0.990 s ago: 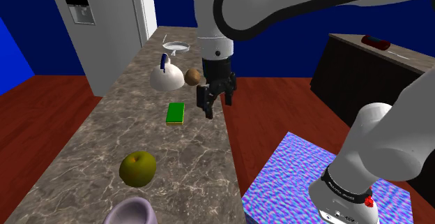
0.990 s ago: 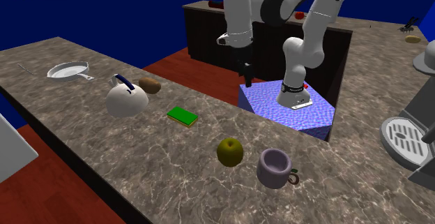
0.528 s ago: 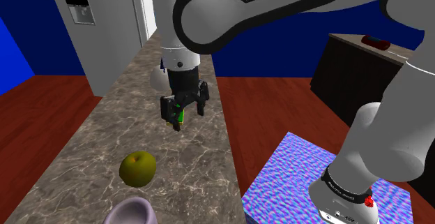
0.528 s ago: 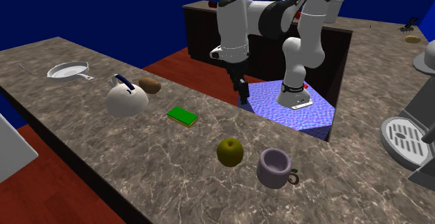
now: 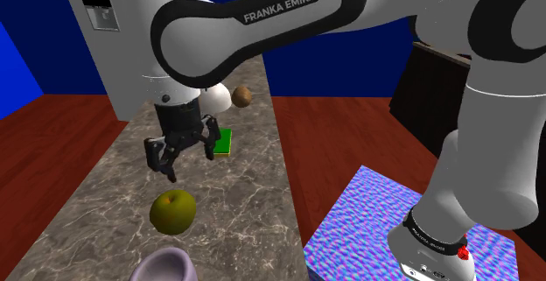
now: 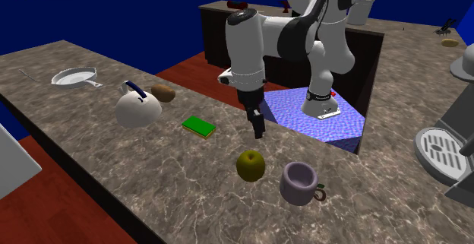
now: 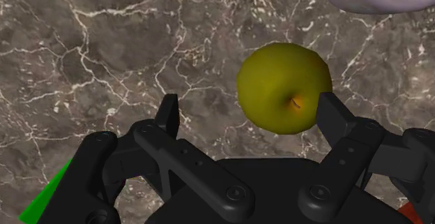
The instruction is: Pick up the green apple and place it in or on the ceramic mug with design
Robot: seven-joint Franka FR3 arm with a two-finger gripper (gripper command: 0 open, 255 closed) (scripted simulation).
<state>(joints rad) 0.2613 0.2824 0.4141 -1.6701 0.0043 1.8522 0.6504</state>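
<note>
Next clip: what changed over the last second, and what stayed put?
The gripper swung from the counter's right edge, as the shoulder view shows it, leftward and down towards the apple. It now hangs above the apple with its fingers open, holding nothing. Nothing was taken hold of or let go. Apple, mug, sponge and kettle lie where they were.

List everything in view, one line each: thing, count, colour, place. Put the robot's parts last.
apple: 1, yellow-green, counter, beside mug
mug: 1, pale purple, counter
sponge: 1, green, yellow-edged, mid-counter
kettle: 1, white, beside brown lump
brown lump: 1, brown, counter
pan: 1, white, counter's far end
counter: 1, brown-grey marble
fridge: 1, grey, beside counter, towards its far end
stand: 1, blue-purple patterned, beside counter
arm: 1, white, reaching over counter
jaws: 1 pair, black, open, above counter near apple
</note>
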